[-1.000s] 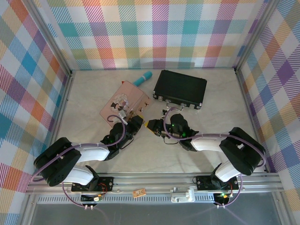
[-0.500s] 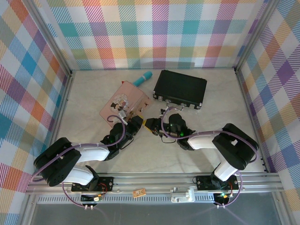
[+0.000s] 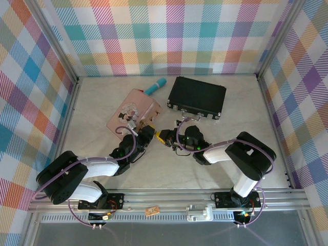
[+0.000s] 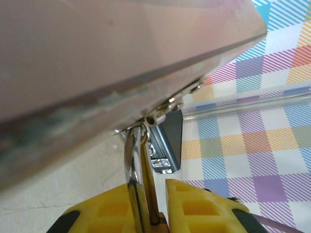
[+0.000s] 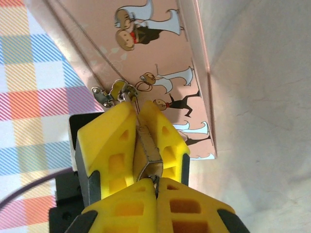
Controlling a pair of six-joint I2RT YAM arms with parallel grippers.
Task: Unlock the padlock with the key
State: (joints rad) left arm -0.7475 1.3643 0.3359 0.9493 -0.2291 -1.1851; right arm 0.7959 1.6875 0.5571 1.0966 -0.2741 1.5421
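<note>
The small brass padlock [image 5: 147, 150] hangs by its silver shackle [image 4: 131, 174] from the hasp of the pink tin [image 3: 134, 110]. My left gripper [image 4: 155, 194] is shut on the padlock's body, just under the tin's edge. My right gripper [image 5: 156, 188] meets it head-on. Its yellow fingers [image 5: 194, 208] are shut on the thin key [image 5: 156, 181], whose tip touches the padlock's bottom end. Most of the key is hidden between the fingers. From above, the left gripper [image 3: 148, 134] and the right gripper [image 3: 167, 138] sit tip to tip at the tin's near corner.
A black case [image 3: 197, 96] lies behind the right arm, and a teal cylinder [image 3: 155, 86] lies behind the tin. A small orange-brown tag [image 3: 151, 210] rests on the front rail. Checked walls close in the table on three sides.
My right gripper has turned slightly and closed its fingers. The tin has shifted slightly left.
</note>
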